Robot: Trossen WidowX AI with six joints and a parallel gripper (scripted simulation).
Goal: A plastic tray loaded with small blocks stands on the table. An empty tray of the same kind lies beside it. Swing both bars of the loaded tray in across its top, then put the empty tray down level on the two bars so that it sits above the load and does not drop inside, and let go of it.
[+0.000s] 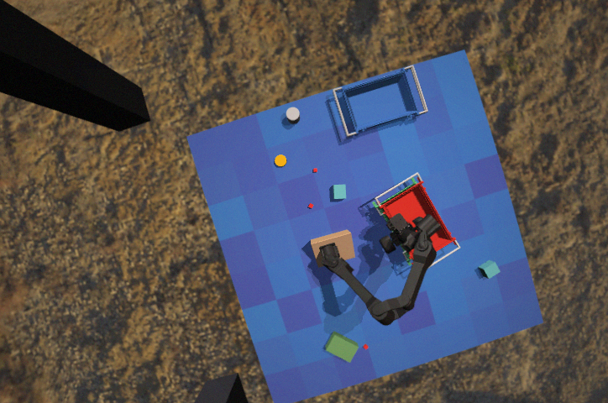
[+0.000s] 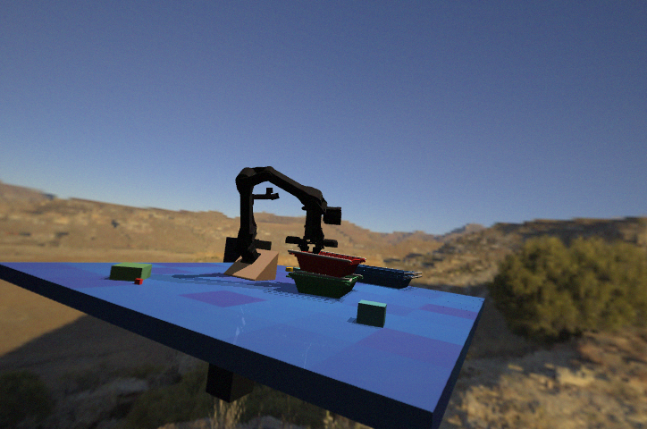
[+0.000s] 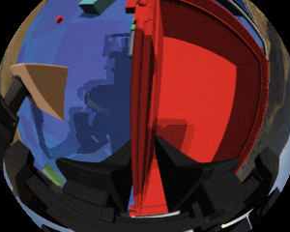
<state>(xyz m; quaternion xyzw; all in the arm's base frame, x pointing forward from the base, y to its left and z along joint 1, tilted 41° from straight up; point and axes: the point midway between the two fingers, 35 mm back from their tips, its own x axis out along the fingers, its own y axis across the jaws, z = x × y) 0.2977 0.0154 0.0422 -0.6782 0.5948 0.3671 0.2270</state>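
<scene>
My gripper (image 3: 147, 138) (image 2: 311, 249) is shut on one long side wall of the red tray (image 1: 408, 207) (image 2: 330, 264) (image 3: 198, 89), which is empty. The red tray is directly above the green tray (image 2: 326, 288), close to level; whether it rests there or hangs just over it I cannot tell. Pale wire bars (image 1: 396, 185) (image 1: 445, 256) stick out beyond the red tray's ends. A thin pale line shows between the two trays in the exterior view, but the red tray hides most of the green tray's bars. The blocks inside the green tray are hidden.
A blue tray (image 1: 378, 108) (image 2: 385, 276) with its bars out stands at the far edge. A tan ramp (image 1: 343, 244) (image 2: 268, 265) stands by the arm's base. Teal blocks (image 1: 338, 191) (image 1: 489, 269) (image 2: 371, 313) and a green block (image 1: 342, 347) (image 2: 130, 271) also lie on the table.
</scene>
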